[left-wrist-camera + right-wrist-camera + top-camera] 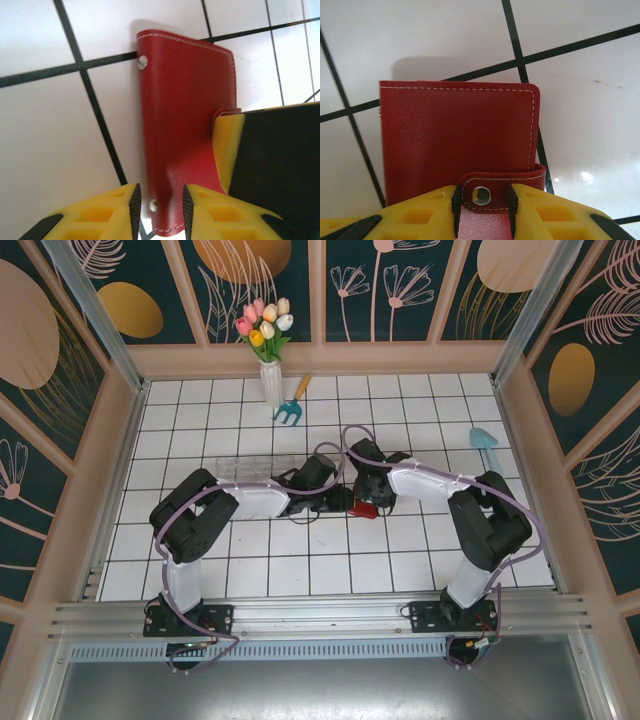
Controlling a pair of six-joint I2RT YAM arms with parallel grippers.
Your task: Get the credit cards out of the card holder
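Left wrist and right wrist: card holder [185, 115] under both narrowly parted jaws.

No legible text, label, brand or number anywhere.

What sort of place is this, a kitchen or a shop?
Likely a staged robot test booth: a white tiled table enclosed by flower-patterned panels, a left arm and right arm bolted to its near edge, and props like a vase of tulips.

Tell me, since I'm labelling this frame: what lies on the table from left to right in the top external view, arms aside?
vase of tulips → garden fork → card holder → blue scoop
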